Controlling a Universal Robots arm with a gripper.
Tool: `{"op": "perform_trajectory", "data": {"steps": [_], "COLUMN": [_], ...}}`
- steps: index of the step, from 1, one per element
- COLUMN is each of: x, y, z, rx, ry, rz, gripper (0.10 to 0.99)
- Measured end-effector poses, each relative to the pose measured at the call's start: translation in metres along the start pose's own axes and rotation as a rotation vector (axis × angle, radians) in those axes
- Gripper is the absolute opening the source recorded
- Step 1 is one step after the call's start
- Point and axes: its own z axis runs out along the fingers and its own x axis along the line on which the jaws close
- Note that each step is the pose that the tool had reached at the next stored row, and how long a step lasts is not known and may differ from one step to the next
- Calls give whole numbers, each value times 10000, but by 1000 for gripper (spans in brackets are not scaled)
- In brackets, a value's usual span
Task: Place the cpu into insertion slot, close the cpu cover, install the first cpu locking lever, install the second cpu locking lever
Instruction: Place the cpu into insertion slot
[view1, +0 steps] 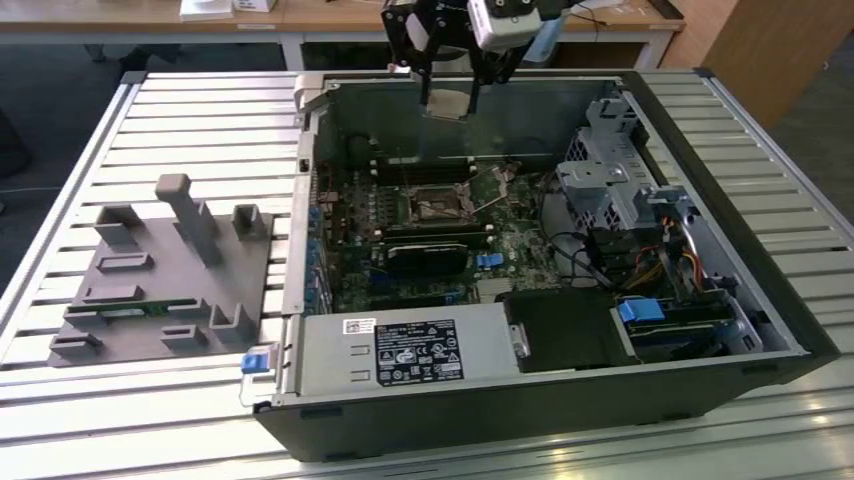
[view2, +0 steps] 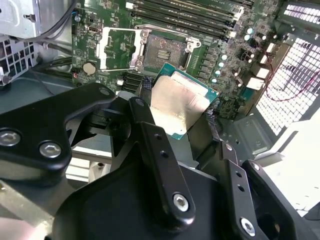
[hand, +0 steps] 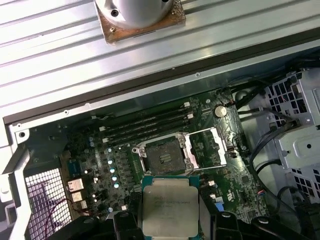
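You're on the first step. Your fingers (view2: 146, 90) pinch the cpu (view2: 180, 102) by opposite edges, high over the open computer case (view1: 534, 400). The insertion slot (view2: 162, 52) sits bare below, cpu cover (view2: 117, 47) swung open. Seating it likely needs the chip squared to the slot.

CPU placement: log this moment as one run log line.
gripper: shut on cpu | cpu: in the air, not seated | insertion slot: empty | cpu cover: open, lying beside slot

The cpu (view2: 177, 102) had a dull, matt grey metal top; the cpu cover (hand: 220, 147) was shiny bare metal; the tabletop (view1: 200, 110) was ribbed, satin metal.
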Motion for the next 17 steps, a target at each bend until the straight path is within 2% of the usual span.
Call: {"op": "perform_trajectory", "data": {"steps": [17], "x": [1], "y": [0], "z": [1], "rx": [-12], "ry": [-65], "rz": [728], "gripper": [537]}}
